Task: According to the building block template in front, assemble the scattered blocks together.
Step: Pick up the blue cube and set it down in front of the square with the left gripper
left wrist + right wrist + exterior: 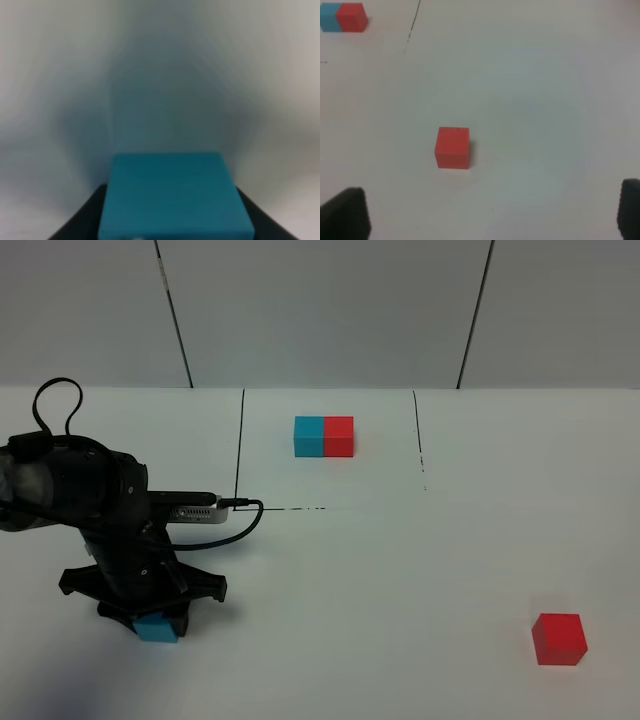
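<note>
The template (324,436), a joined cyan-and-red bar, lies at the far middle of the white table; it also shows in the right wrist view (343,17). My left gripper (155,618) is down at the table's front left, and its dark fingers (85,220) press both sides of the loose cyan cube (155,629), which fills the left wrist view (172,197). The loose red cube (559,639) sits alone at the front right. In the right wrist view it (452,147) lies ahead of my open, empty right gripper (490,220). The right arm is out of the high view.
Thin black lines (240,445) mark off a rectangle on the table around the template. The left arm's black cable (235,525) loops toward the middle. A grey panelled wall (320,310) stands behind the table.
</note>
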Controlling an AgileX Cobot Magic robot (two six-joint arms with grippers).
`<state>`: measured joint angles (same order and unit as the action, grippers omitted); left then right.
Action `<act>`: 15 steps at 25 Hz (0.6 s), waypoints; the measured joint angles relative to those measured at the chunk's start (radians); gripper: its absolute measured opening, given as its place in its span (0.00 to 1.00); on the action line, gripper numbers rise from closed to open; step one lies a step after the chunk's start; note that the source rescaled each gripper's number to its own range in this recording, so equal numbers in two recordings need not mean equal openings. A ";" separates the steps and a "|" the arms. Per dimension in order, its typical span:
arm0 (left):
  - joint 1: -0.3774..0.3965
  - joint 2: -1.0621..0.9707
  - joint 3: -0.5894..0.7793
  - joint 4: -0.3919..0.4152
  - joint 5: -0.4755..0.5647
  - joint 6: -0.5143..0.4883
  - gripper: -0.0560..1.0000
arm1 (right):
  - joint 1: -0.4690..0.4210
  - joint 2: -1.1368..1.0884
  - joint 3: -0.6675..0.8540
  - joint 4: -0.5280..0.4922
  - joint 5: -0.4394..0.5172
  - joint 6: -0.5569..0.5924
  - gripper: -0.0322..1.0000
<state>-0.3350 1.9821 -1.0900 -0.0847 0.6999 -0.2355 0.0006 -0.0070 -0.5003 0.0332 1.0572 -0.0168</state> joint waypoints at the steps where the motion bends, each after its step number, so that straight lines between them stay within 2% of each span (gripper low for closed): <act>1: 0.000 -0.005 0.000 0.004 0.016 0.004 0.06 | 0.000 0.000 0.000 0.000 0.000 0.000 1.00; 5: 0.000 -0.053 -0.011 0.009 0.067 0.111 0.06 | 0.000 0.000 0.000 0.000 0.000 0.000 1.00; 11: 0.000 -0.114 -0.073 0.016 0.180 0.425 0.06 | 0.000 0.000 0.000 0.000 0.000 0.000 1.00; 15: -0.004 -0.116 -0.078 0.017 0.250 0.585 0.06 | 0.000 0.000 0.000 0.000 0.000 0.000 1.00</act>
<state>-0.3388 1.8656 -1.1676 -0.0679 0.9495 0.3498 0.0006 -0.0070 -0.5003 0.0332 1.0572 -0.0168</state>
